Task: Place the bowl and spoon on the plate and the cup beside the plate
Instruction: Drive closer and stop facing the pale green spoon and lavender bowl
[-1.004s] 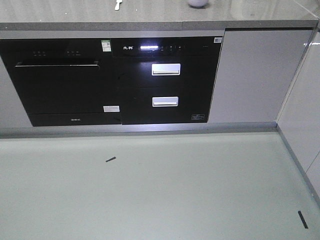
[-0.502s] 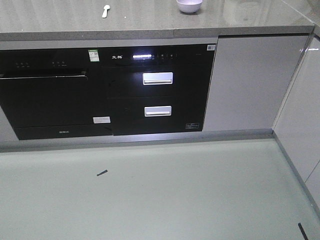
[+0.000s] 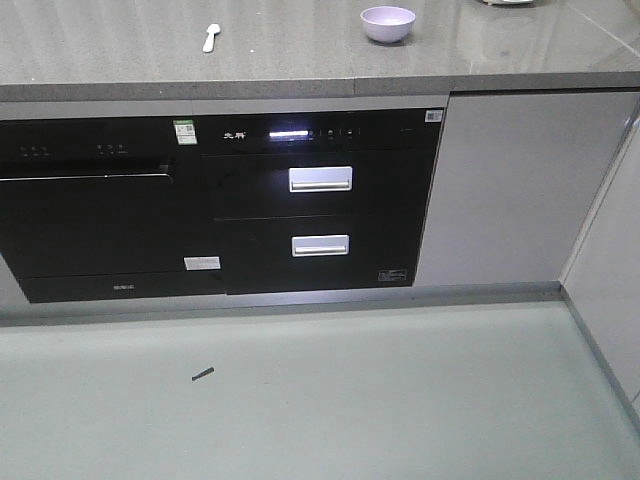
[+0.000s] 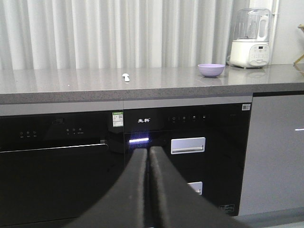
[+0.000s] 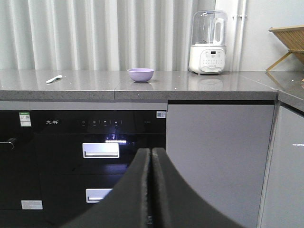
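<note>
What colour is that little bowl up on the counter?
The bowl is a pale lilac purple, glossy and plain. It shows best in the right wrist view.

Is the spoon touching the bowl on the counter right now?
Apart. The exterior front-facing view shows the spoon lying well left of the bowl, with bare grey countertop between them.

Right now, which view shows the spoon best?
Exterior front-facing: it looks down on the spoon, so handle and scoop read separately. Both wrist views catch it edge-on across the countertop, a small pale sliver.
</note>
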Controlling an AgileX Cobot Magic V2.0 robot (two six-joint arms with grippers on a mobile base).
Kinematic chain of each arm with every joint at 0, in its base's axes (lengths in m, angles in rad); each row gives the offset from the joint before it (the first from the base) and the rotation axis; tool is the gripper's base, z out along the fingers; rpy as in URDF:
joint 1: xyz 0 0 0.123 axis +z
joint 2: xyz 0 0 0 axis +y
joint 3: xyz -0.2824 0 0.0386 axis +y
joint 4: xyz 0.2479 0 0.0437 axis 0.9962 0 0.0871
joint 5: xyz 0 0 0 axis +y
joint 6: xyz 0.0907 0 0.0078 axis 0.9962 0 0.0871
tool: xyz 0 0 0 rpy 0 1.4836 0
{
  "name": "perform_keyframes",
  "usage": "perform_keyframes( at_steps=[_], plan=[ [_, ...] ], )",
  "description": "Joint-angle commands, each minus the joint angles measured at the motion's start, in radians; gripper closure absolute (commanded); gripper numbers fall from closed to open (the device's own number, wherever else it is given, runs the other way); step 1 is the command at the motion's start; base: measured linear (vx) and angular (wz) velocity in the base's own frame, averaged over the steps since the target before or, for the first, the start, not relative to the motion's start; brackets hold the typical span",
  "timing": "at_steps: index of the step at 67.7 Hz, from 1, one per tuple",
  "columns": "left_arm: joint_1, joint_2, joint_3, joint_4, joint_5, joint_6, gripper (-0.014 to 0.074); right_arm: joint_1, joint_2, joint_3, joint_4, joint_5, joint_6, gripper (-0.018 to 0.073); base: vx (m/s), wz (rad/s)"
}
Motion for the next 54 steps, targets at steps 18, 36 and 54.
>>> perform_keyframes(
  at_steps=[18, 36, 54],
  plan=[
    [0.003, -0.015, -0.018, 0.000, -0.074, -0.002, 0.0603, -0.007, -0.006, 0.010, -0.001, -0.078, -0.010, 0.0570, 0.17, 0.03],
    [0.003, -0.015, -0.018, 0.000, -0.074, -0.002, 0.0603, -0.007, -0.006, 0.010, -0.001, -0.078, -0.010, 0.0570, 0.16, 0.01],
    [0.003, -0.015, -0.018, 0.000, -0.074, -0.002, 0.0603, -0.007, -0.006, 0.010, -0.001, -0.078, -0.010, 0.0570, 0.16, 0.00]
  ],
)
